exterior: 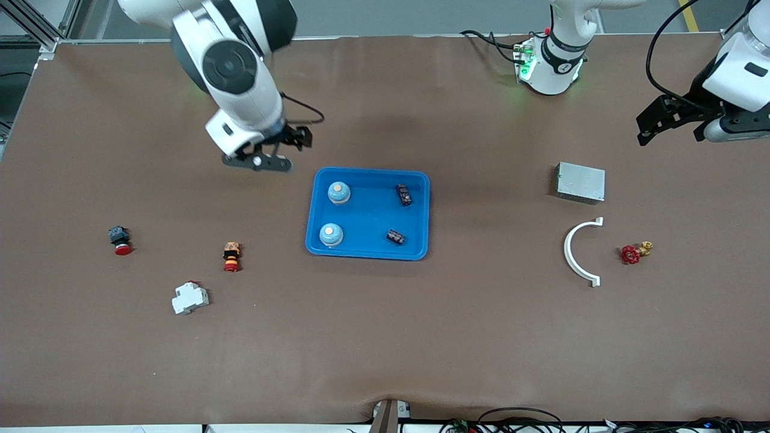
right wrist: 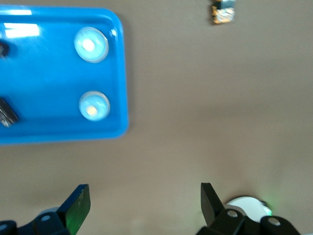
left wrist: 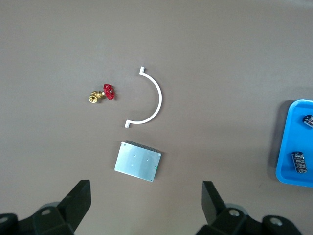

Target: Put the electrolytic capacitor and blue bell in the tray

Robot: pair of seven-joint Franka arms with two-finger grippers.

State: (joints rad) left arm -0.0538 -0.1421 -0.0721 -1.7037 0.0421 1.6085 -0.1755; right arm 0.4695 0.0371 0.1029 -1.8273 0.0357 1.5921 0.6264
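The blue tray (exterior: 368,218) lies mid-table. In it stand two blue bells (exterior: 338,193) (exterior: 331,235) and lie two dark electrolytic capacitors (exterior: 403,194) (exterior: 395,237). My right gripper (exterior: 257,161) hangs open and empty over bare table beside the tray, toward the right arm's end. Its wrist view shows its open gripper (right wrist: 142,200), the tray (right wrist: 58,73) and both bells (right wrist: 91,44) (right wrist: 94,105). My left gripper (exterior: 662,120) is open and empty, high over the left arm's end. The left wrist view shows the open gripper (left wrist: 145,196) and the tray's edge (left wrist: 286,147) with capacitors (left wrist: 300,162).
A grey metal box (exterior: 580,182), a white curved piece (exterior: 579,252) and a red-handled valve (exterior: 634,252) lie toward the left arm's end. Two red push buttons (exterior: 120,240) (exterior: 231,257) and a white breaker (exterior: 190,297) lie toward the right arm's end.
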